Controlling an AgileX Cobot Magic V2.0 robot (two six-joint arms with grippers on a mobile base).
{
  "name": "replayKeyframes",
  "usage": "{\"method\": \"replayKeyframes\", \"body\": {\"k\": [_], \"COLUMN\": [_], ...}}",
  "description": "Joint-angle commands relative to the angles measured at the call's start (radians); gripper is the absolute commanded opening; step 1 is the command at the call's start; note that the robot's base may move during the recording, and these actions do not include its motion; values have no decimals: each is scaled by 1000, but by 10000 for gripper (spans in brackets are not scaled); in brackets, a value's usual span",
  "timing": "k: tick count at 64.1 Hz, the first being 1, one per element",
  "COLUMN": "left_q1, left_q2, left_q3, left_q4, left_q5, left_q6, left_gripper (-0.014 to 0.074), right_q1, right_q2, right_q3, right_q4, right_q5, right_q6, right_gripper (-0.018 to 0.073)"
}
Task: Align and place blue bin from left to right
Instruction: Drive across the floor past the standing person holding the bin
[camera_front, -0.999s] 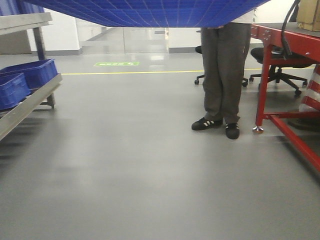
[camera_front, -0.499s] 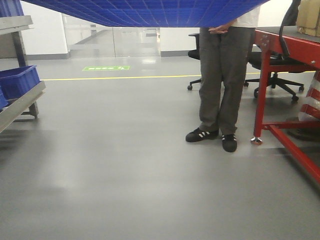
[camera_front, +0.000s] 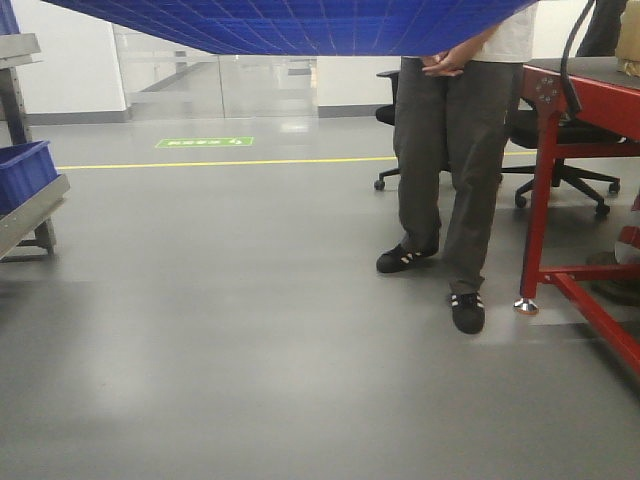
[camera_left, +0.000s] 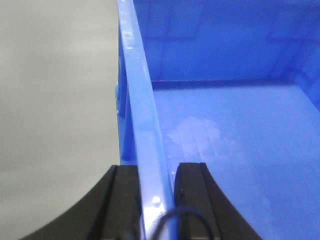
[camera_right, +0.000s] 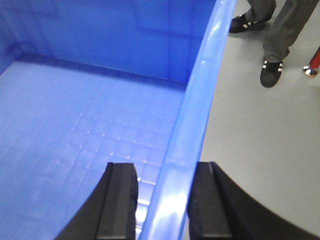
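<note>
The bin (camera_front: 300, 25) hangs aloft between the two arms, its gridded underside filling the top of the front view, above the floor (camera_front: 250, 350). The left gripper (camera_left: 156, 172) and right gripper (camera_right: 162, 170) each straddle an opposite wall rim, one finger inside and one outside, clamped on it. Carrying it well appears to call for moving both arms together at equal height, so that the bin is level and neither rim slips, and for passing clear of the person (camera_front: 445, 150) and red table (camera_front: 575, 90) on the right.
</note>
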Motion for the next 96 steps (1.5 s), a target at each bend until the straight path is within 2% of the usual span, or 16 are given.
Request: {"method": "replayKeyframes", "body": {"k": [1, 96], "left_q1": [-27, -27], "left_q2": [-40, -40], "left_q3": [-20, -20], "left_q4": [-145, -145], "left_q5": [-67, -67], "left_q6": [21, 21], "left_gripper": [-111, -111], "right_q1": [10, 10], "right_q2": [-13, -13], "right_q3": [-14, -14], "right_q4": [52, 52], "right_q5": [-115, -115], "right_q6": [16, 16], "right_gripper": [-70, -70]}}
